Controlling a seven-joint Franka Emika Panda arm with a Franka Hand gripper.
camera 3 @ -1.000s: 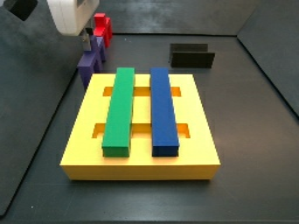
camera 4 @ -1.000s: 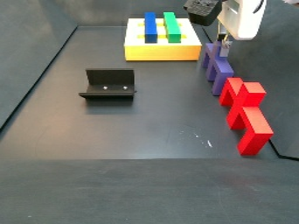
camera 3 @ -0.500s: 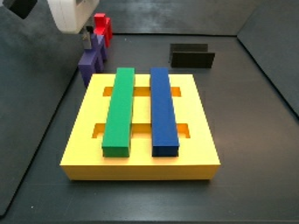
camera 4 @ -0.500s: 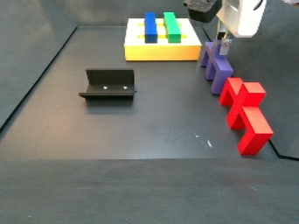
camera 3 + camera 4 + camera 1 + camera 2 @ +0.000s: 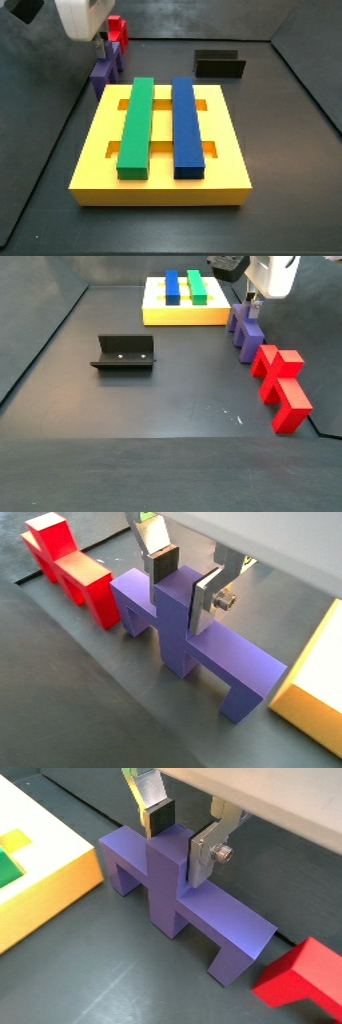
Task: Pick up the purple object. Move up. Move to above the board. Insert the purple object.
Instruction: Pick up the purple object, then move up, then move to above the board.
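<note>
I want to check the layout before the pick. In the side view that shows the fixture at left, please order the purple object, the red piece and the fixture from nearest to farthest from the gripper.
1. The purple object, directly under the gripper, beside the board.
2. The red piece, farther along the same row.
3. The fixture, across the floor.

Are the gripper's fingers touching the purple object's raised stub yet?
Yes. In both wrist views the gripper straddles the purple object, and both show contact plainly.

gripper (image 5: 96, 38) body over purple object (image 5: 102, 70)
</note>
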